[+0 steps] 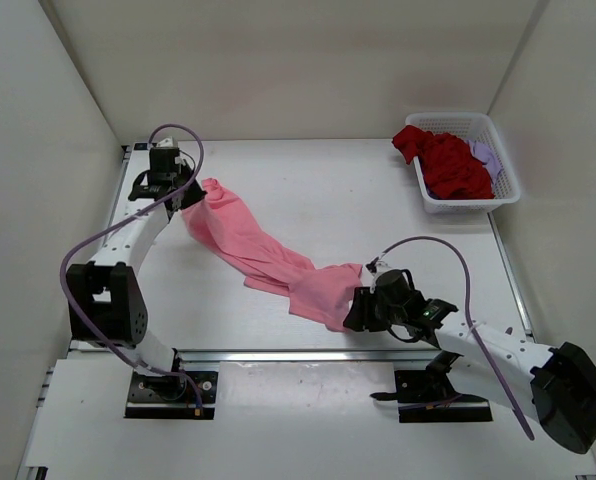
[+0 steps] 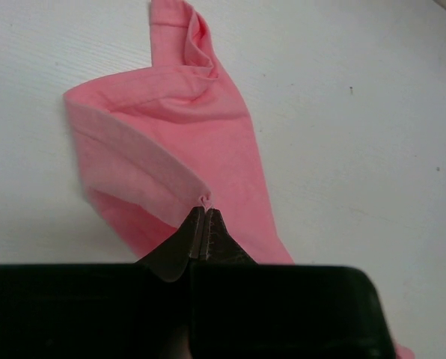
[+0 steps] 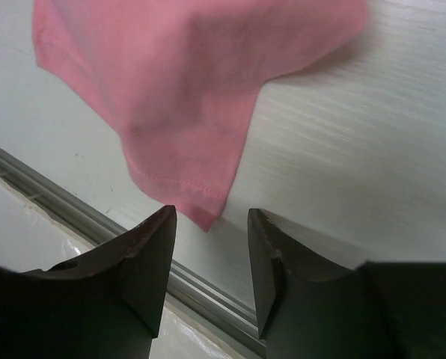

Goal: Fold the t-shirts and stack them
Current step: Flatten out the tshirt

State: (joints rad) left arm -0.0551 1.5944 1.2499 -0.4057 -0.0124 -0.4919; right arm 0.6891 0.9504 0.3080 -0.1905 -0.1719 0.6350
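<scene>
A pink t-shirt [image 1: 263,250] lies stretched in a long twisted band across the table, from the far left to near the front middle. My left gripper [image 1: 186,192] is shut on its far-left end; in the left wrist view the fingertips pinch a fold of pink cloth [image 2: 163,142]. My right gripper [image 1: 356,312] stands open just behind the shirt's near corner [image 3: 208,213], with nothing between its fingers. A dark red t-shirt [image 1: 446,162] fills the white basket [image 1: 506,185], spilling over its left rim. A bit of lavender t-shirt [image 1: 485,156] shows beside it.
The basket stands at the back right by the wall. A metal rail [image 3: 73,209] runs along the table's front edge, just under my right gripper. White walls close in the table on three sides.
</scene>
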